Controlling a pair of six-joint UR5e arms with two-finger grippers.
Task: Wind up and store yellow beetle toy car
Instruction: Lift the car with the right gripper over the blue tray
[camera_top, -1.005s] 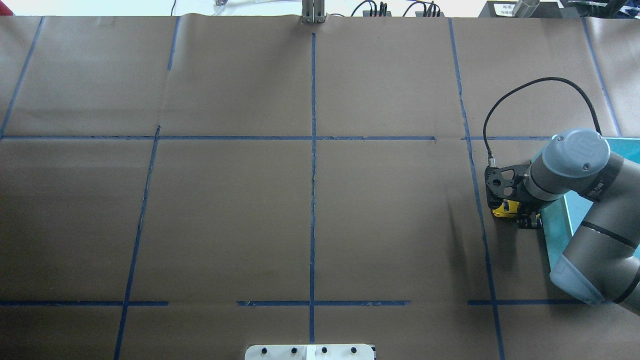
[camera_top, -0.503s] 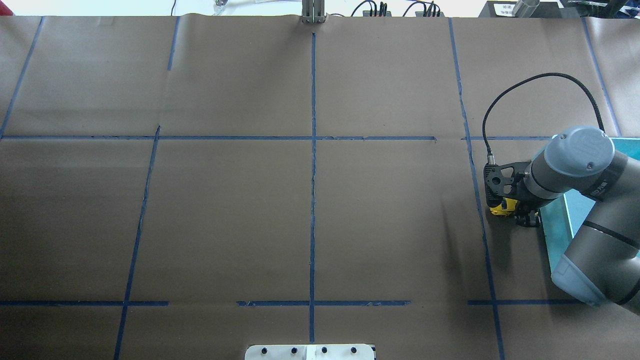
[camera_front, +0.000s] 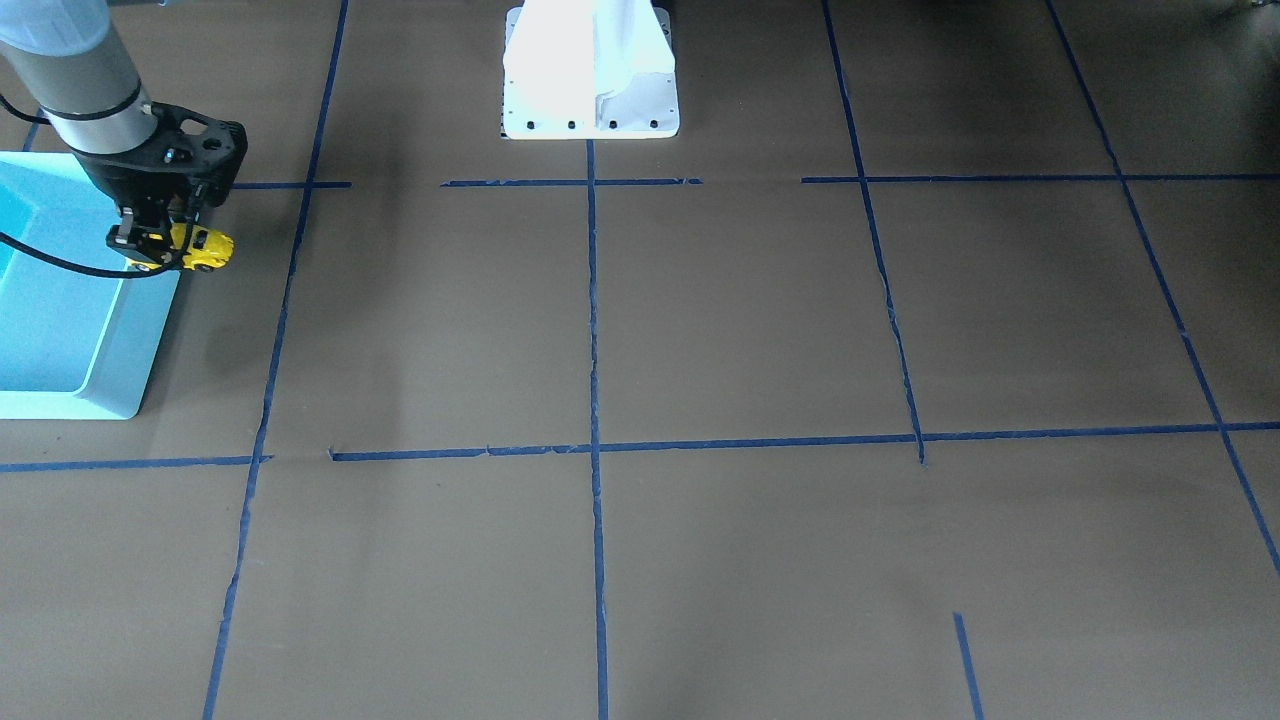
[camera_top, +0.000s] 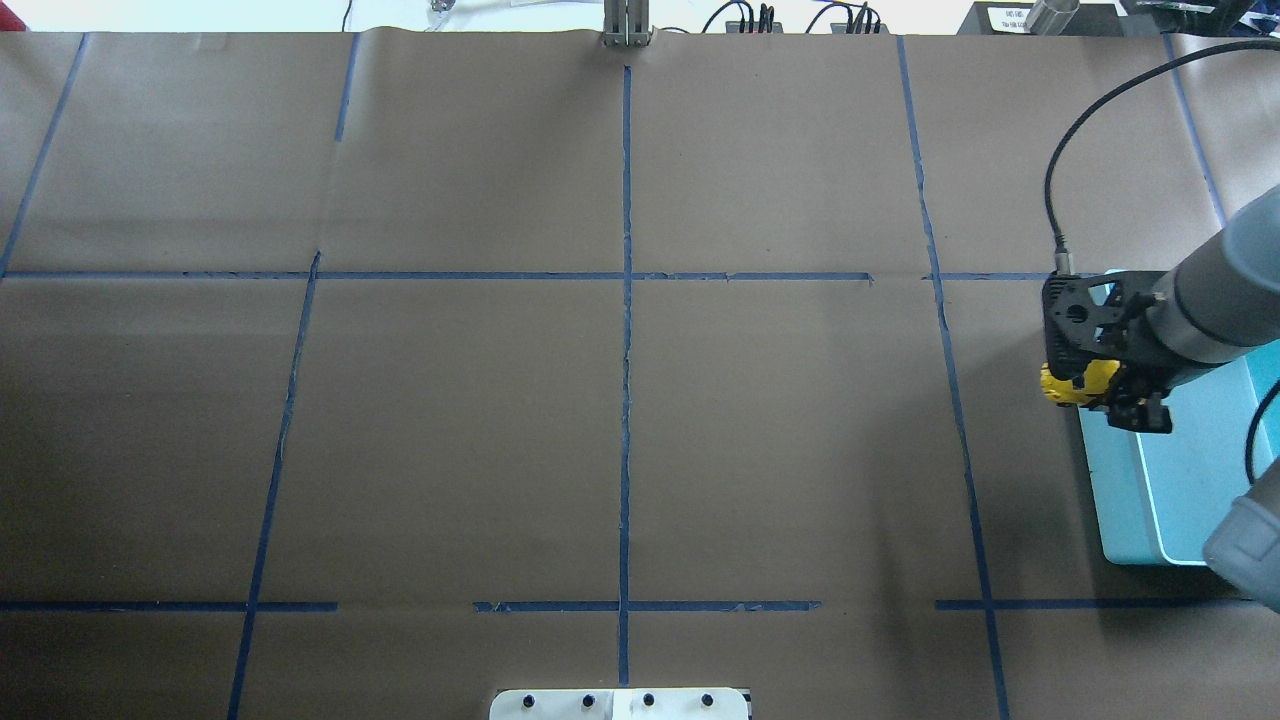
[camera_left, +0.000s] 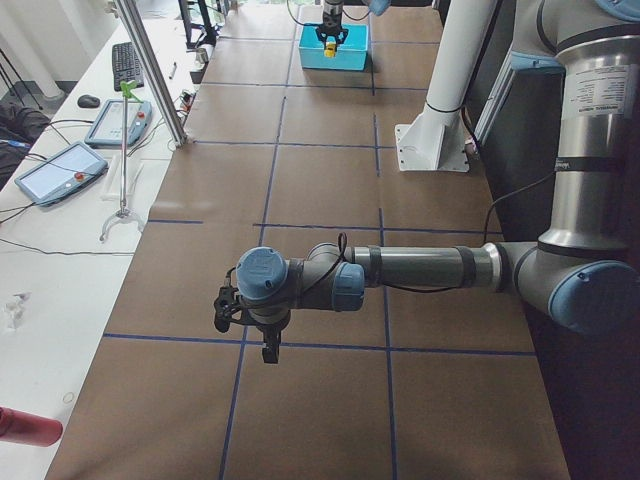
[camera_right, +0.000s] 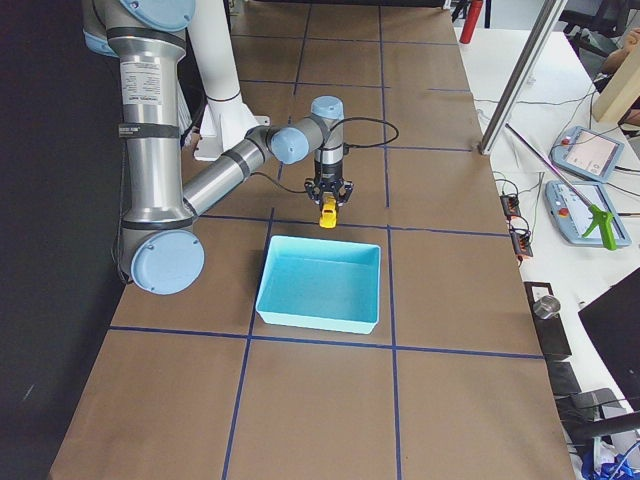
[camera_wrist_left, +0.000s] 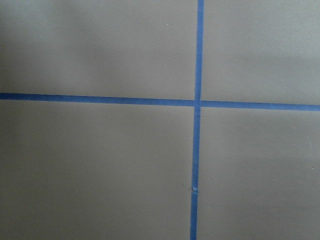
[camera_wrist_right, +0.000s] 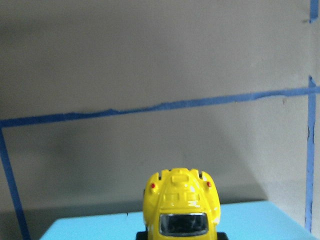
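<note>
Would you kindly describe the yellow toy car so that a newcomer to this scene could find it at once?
On the brown table with blue tape lines, find the turquoise bin at the robot's right end. At its rim the right gripper holds the toy car: tiny, rounded, and the only bright yellow thing there.

Brown paper (camera_top: 450, 430) covers the whole table, creased in places and marked off into large rectangles by blue tape (camera_top: 626, 400). Along the side away from the robot runs a white bench (camera_left: 40, 290) carrying two tablets (camera_left: 58, 170), a keyboard (camera_left: 125, 65) and loose cables, with a metal post (camera_left: 152, 72) rising at its edge. The light is even and soft, throwing only faint shadows.
</note>
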